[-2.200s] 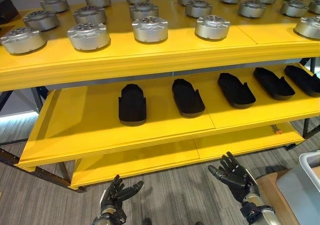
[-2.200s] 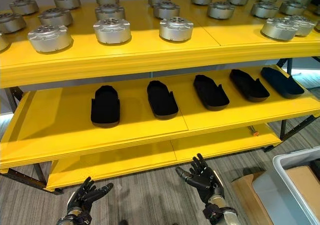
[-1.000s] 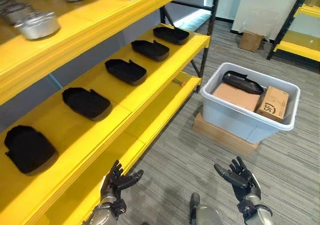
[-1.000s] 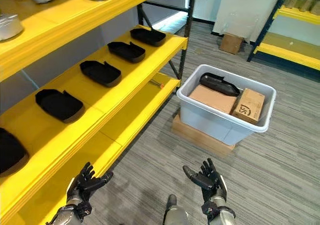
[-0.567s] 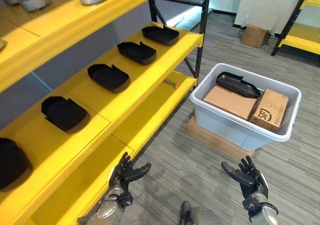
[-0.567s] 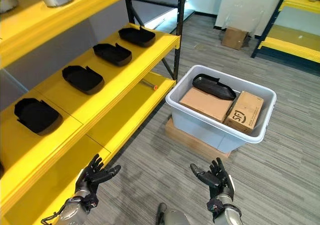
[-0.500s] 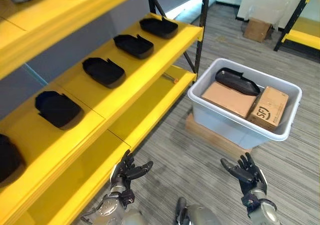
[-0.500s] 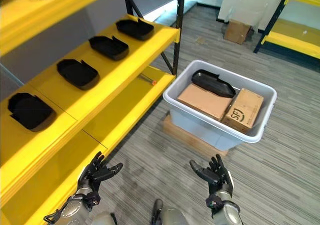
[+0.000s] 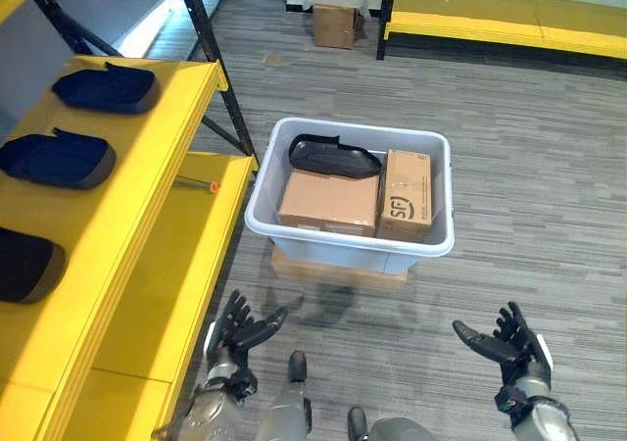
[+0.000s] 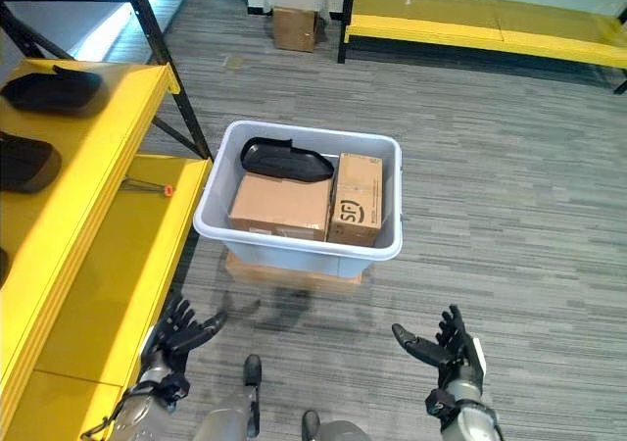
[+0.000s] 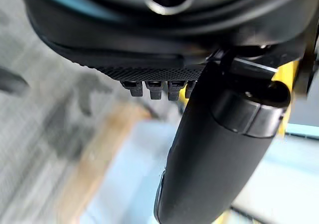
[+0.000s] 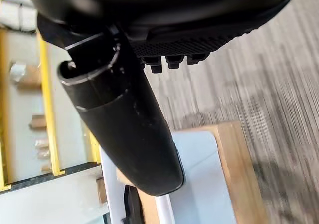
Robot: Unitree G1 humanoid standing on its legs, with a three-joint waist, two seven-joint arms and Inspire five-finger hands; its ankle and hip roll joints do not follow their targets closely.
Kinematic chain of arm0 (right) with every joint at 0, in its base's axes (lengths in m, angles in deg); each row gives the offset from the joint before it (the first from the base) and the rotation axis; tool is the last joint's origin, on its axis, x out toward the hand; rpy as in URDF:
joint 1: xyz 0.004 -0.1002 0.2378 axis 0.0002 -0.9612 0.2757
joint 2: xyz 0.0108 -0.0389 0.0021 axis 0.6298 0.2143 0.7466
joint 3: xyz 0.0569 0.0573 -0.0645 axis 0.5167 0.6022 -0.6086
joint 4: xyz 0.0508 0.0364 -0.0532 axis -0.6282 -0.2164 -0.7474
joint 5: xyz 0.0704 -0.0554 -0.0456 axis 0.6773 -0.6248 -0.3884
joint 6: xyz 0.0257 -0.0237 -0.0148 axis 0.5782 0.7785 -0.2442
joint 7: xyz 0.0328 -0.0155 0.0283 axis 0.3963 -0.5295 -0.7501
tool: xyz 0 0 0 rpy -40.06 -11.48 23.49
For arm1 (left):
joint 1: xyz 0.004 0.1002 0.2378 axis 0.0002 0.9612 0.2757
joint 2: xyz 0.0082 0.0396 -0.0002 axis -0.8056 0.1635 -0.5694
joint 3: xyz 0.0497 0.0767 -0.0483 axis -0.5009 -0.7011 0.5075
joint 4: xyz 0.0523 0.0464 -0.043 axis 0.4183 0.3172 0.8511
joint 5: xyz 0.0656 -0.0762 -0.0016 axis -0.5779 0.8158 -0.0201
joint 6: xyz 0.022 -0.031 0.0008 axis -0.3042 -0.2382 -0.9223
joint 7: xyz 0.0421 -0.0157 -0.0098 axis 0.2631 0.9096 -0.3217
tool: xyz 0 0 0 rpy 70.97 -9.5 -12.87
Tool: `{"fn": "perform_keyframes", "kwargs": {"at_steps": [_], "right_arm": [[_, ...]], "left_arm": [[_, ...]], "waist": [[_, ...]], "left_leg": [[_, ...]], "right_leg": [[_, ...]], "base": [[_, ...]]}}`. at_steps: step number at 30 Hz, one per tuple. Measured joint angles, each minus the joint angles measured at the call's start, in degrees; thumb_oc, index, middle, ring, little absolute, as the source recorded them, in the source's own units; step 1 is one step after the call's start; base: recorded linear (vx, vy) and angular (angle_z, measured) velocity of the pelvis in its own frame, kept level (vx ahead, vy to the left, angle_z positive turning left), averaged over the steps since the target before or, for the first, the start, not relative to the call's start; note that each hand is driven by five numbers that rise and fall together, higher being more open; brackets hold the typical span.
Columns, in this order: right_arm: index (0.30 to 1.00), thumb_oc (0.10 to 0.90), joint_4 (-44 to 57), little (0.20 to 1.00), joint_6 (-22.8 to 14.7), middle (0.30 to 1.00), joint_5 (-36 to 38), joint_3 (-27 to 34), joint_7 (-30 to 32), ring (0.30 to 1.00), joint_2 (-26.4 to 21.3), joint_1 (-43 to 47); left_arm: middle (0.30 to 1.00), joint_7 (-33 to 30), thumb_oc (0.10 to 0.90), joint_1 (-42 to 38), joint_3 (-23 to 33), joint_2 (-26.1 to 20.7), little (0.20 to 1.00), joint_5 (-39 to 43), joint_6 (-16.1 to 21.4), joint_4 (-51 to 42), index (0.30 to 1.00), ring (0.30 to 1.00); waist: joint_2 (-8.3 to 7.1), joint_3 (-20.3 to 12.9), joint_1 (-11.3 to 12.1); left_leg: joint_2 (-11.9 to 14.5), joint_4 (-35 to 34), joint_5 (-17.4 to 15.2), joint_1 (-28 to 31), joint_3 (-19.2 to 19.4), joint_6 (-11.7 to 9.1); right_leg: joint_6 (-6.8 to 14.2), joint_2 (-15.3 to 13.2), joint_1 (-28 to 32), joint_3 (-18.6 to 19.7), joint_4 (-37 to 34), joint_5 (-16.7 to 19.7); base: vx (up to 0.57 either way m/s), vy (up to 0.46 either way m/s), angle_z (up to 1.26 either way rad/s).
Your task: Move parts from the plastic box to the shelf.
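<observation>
Now that my view has swung from the yellow shelf (image 9: 127,216) to face the pale grey plastic box (image 9: 348,250), both my left hand (image 9: 235,335) and right hand (image 9: 511,345) hover spread and empty short of it, ready to reach for the black moulded part (image 9: 331,156) inside.

Warehouse: yellow shelving (image 9: 118,255) (black parts (image 9: 54,157)), plastic box (image 9: 348,250).

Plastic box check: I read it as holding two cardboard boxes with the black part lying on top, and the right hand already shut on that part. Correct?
Not quite. The right hand is open and holds nothing, short of the plastic box, as the left eye view shows. The black part does lie on top of the left cardboard box.
</observation>
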Motion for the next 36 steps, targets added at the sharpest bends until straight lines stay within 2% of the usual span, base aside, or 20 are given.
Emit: {"fn": "perform_keyframes", "kwargs": {"at_steps": [1,2,5,7,10,17,22,25,26,27,28,30,32,35,36], "right_arm": [[1.000,0.900,1.2,1.000,0.0,1.000,0.0,-1.1,-0.9,1.000,0.3,0.4],[1.000,0.900,0.7,1.000,0.3,1.000,0.0,-1.5,-1.3,1.000,1.2,0.6],[1.000,0.900,0.9,1.000,1.1,1.000,0.0,-2.9,-2.1,1.000,1.5,1.7],[1.000,0.900,0.7,1.000,1.6,1.000,0.0,-2.7,-2.1,1.000,1.4,3.0],[1.000,0.900,0.7,1.000,1.6,1.000,0.0,-2.4,-2.1,1.000,1.0,3.8],[1.000,0.900,0.8,1.000,1.7,1.000,0.0,-2.6,-1.8,1.000,1.0,3.9],[1.000,0.900,0.8,1.000,1.9,1.000,-0.1,-3.3,-1.8,1.000,1.0,3.9],[1.000,0.900,0.8,1.000,1.9,1.000,-0.2,-4.5,-1.7,1.000,1.0,4.6],[1.000,0.900,0.8,1.000,1.9,1.000,-0.2,-5.2,-1.8,1.000,1.0,4.8],[1.000,0.900,0.8,1.000,1.9,1.000,-0.2,-5.7,-1.8,1.000,1.2,4.8],[1.000,0.900,0.8,1.000,2.0,1.000,-0.2,-6.3,-1.8,1.000,1.1,5.2],[1.000,0.900,0.7,1.000,2.1,1.000,-0.2,-6.7,-2.2,1.000,1.2,4.9],[1.000,0.900,1.0,1.000,2.3,1.000,-0.2,-6.7,-2.3,1.000,1.2,5.4],[1.000,0.900,1.0,1.000,2.3,1.000,-0.3,-6.5,-2.0,1.000,1.1,5.2],[1.000,0.900,0.6,1.000,2.5,1.000,-0.3,-6.5,-1.8,1.000,1.1,4.5]], "left_arm": [[1.000,0.1,0.900,-1.2,-0.1,0.0,1.000,0.0,0.0,-0.1,1.000,1.000],[1.000,0.1,0.900,-2.1,-0.6,0.0,1.000,0.0,-0.1,0.1,1.000,1.000],[1.000,-0.1,0.900,-2.2,-0.2,-0.5,1.000,0.0,0.1,0.1,1.000,1.000],[1.000,-0.3,0.900,-1.3,0.4,-0.6,1.000,0.0,0.0,0.4,1.000,1.000],[1.000,-0.4,0.900,1.2,0.3,-0.7,1.000,0.0,-0.2,0.4,1.000,1.000],[1.000,-0.5,0.900,1.9,0.1,-2.5,1.000,-0.1,-1.0,0.7,1.000,1.000],[1.000,-1.4,0.900,1.3,0.2,-3.0,1.000,-0.2,-1.0,0.7,1.000,1.000],[1.000,-1.5,0.900,1.5,0.2,-3.7,1.000,-0.2,-1.0,0.9,1.000,1.000],[1.000,-1.5,0.900,1.8,0.2,-4.1,1.000,-0.2,-1.0,0.8,1.000,1.000],[1.000,-1.7,0.900,1.9,0.2,-4.4,1.000,-0.2,-1.1,0.9,1.000,1.000],[1.000,-1.8,0.900,2.1,0.4,-4.6,1.000,-0.2,-1.1,0.8,1.000,1.000],[1.000,-1.8,0.900,2.4,0.7,-4.8,1.000,-0.3,-1.1,0.8,1.000,1.000],[1.000,-1.8,0.900,3.0,1.4,-4.8,1.000,-0.3,-1.1,0.9,1.000,1.000],[1.000,-1.7,0.900,3.2,1.1,-4.1,1.000,-0.3,-1.2,1.8,1.000,1.000],[1.000,-1.7,0.900,3.4,1.2,-3.7,1.000,-0.3,-1.2,1.9,1.000,1.000]], "waist": [[-0.01,-0.1,-0.2],[0.60,-0.3,-0.3],[1.76,-1.0,0.6],[1.79,-1.1,0.8],[1.03,-1.6,1.3],[-0.71,-2.6,1.5],[-1.73,-3.7,1.5],[-1.89,-3.7,1.4],[-1.98,-3.7,1.4],[-1.97,-3.7,1.4],[-1.84,-3.6,1.7],[-1.26,-3.3,1.6],[-0.33,-2.7,1.7],[0.02,-2.2,1.3],[-0.40,-1.5,1.5]], "left_leg": [[-1.2,0.1,-0.3,0.1,0.2,-0.5],[-1.7,0.3,-0.5,0.2,0.5,-0.7],[-1.9,0.1,-2.5,1.1,1.3,-2.6],[-2.2,0.2,-3.8,1.1,2.0,-3.5],[-2.9,0.3,-4.3,1.1,3.0,-3.1],[-4.4,3.3,-6.4,-0.9,3.0,-1.9],[-5.0,3.4,-7.5,-0.8,2.7,-1.3],[-5.1,4.3,-7.2,-0.4,2.9,0.6],[-4.9,4.0,-7.3,0.1,2.7,0.9],[-4.9,4.3,-7.5,0.2,2.7,1.1],[-4.7,3.8,-7.8,0.5,3.0,2.2],[-4.5,3.7,-7.6,0.9,3.0,2.6],[-2.9,3.2,-7.6,0.9,4.3,2.7],[-2.5,3.2,-7.9,1.1,5.1,2.3],[-2.3,3.2,-8.4,2.3,6.0,1.3]], "right_leg": [[0.9,-2.6,0.7,-1.0,-4.4,3.5],[0.6,-3.2,2.7,-1.7,-7.1,5.4],[1.0,-3.8,3.0,-1.5,-6.0,4.7],[1.0,-4.1,2.4,-1.3,-5.0,3.9],[1.2,-5.1,1.5,-0.4,-3.6,3.0],[1.9,-6.4,-0.2,-0.4,-0.5,2.0],[2.1,-7.1,-2.6,0.1,5.9,1.8],[2.0,-7.2,-8.6,0.0,17.9,2.8],[2.7,-7.3,-10.6,-0.1,21.1,2.2],[2.9,-7.6,-11.3,-0.1,21.4,1.9],[2.5,-8.0,-12.3,-1.7,20.7,1.6],[2.3,-7.8,-13.7,-3.1,16.1,1.6],[2.3,-6.5,-16.0,-4.7,10.1,3.0],[2.8,-7.8,-18.4,-8.2,1.4,8.7],[3.4,-9.2,-17.4,-10.7,-2.1,13.2]], "base": [[0.12,0.208,0.03],[0.08,0.151,0.09],[0.08,0.148,0.04],[0.06,0.141,-0.02],[0.05,0.156,-0.10],[0.04,0.115,0.04],[0.01,0.091,0.06],[0.03,0.094,0.02],[0.06,0.099,-0.09],[0.04,0.060,-0.17],[0.04,0.038,-0.16],[0.07,0.051,-0.10],[0.07,-0.013,-0.31],[0.09,-0.047,-0.20],[0.11,-0.081,-0.14]]}}
